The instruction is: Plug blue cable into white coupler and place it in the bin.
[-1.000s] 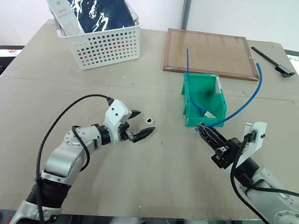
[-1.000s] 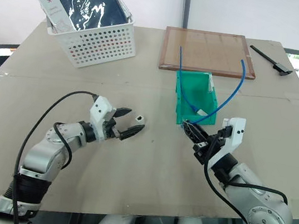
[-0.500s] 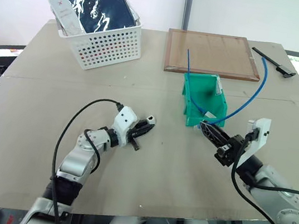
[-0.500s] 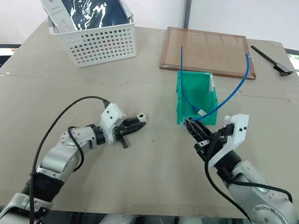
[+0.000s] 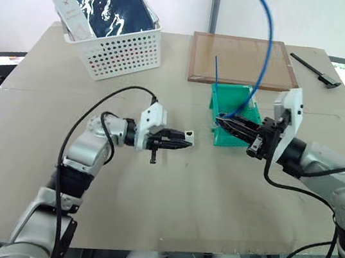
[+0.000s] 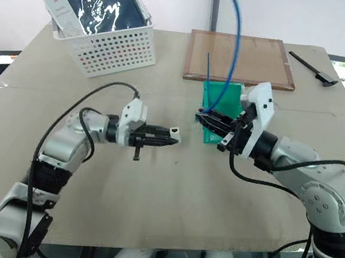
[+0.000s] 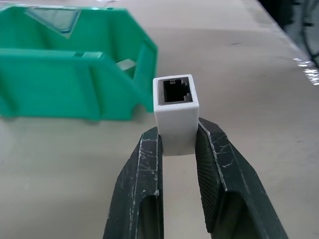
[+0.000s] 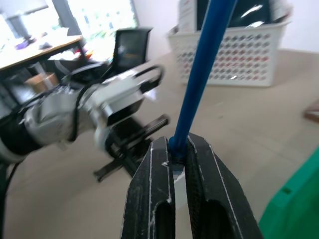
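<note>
Left pincer: the left gripper (image 7: 175, 137) is clamped on the white coupler (image 7: 175, 112), which sticks out past its fingertips with the dark socket hole facing up.
Right pincer: the right gripper (image 8: 173, 149) is clenched on the blue cable (image 8: 199, 64) near its plug end; the cable rises steeply from between the fingers.
Both pincers: held above the middle of the desk (image 5: 144, 229), tips pointing at each other with a gap between them, coupler and cable not touching.
Bin: the green bin (image 5: 229, 98) sits on the desk right of centre, just behind the right gripper, its low lip facing the near edge.
Second cable: another thin blue cable (image 5: 216, 71) stands up out of the bin.
Around: a white perforated basket (image 5: 119, 53) with a dark packet at the far left corner; a wooden board (image 5: 234, 60) at the far edge behind the bin; a black tool (image 5: 314, 70) toward the far right corner.
Wrist views: the left wrist view shows the socket's contacts; the right wrist view shows the left gripper beyond the cable.
</note>
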